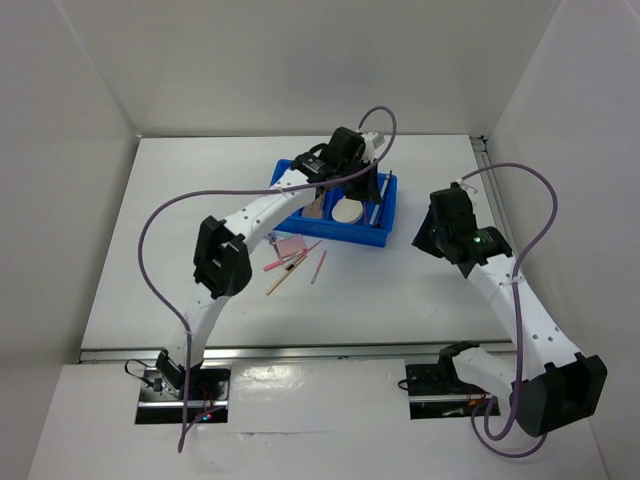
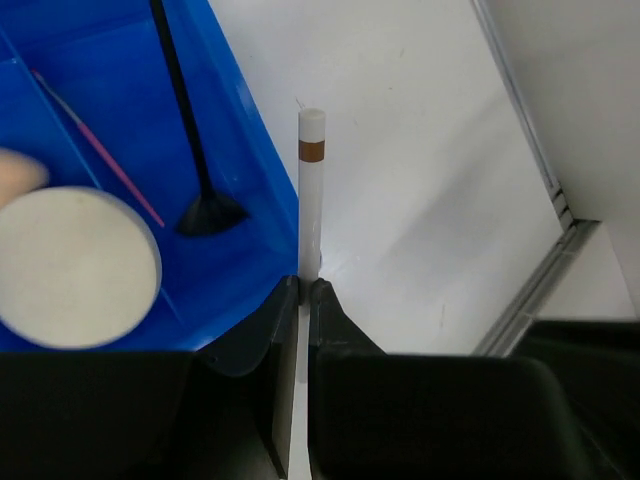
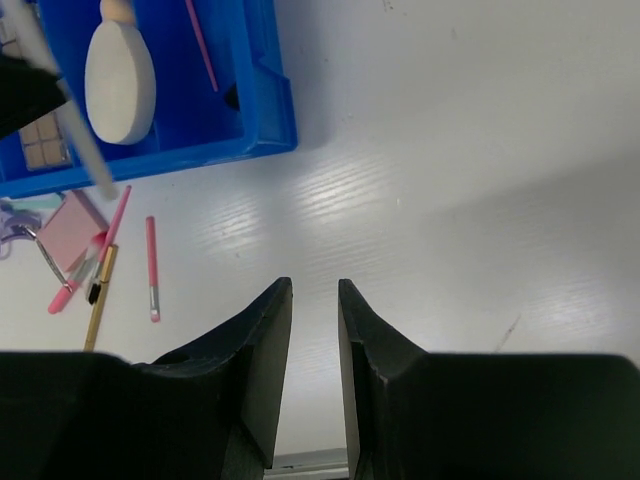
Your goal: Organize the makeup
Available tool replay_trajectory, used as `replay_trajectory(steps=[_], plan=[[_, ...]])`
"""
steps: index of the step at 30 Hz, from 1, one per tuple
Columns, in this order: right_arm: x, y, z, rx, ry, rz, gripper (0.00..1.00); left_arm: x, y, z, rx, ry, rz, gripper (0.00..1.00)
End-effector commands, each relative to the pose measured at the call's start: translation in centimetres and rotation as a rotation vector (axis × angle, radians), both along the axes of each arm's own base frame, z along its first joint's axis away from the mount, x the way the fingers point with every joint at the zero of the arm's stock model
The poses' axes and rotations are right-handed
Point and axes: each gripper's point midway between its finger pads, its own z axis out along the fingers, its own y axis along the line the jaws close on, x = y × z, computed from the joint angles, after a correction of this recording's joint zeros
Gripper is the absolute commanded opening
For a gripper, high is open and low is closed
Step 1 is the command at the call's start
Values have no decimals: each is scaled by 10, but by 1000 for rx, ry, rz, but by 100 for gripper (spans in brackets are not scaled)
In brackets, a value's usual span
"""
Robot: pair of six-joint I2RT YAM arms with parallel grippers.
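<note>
My left gripper (image 2: 304, 290) is shut on a thin white stick (image 2: 311, 200) with a brown band, and it hangs over the right edge of the blue tray (image 2: 255, 130). Inside the tray lie a cream round puff (image 2: 75, 265), a black brush (image 2: 190, 130), a thin pink stick (image 2: 100, 150) and a brown-pink palette (image 3: 45, 145). A pink square pad (image 1: 289, 247) and several thin pink and wooden sticks (image 1: 318, 267) rest on the table in front of the tray (image 1: 385, 235). To the right of the tray, my right gripper (image 3: 315, 290) stands open and empty above bare table.
White walls close in the table on three sides. A metal rail runs along the near edge by the arm bases. The left arm (image 1: 255, 215) reaches across the loose sticks toward the tray.
</note>
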Motion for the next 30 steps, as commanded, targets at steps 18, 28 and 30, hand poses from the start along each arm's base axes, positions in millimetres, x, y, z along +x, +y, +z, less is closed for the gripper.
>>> replay_trajectory(steps=[18,28,30], plan=[[-32,-11,9,34,34,-43,33,47,-39,-62,-98,49,95,0],[-35,-12,13,40,34,-49,33,64,-25,-40,-136,27,157,0],[-35,-12,13,40,34,-49,33,65,-25,-46,-135,42,164,0]])
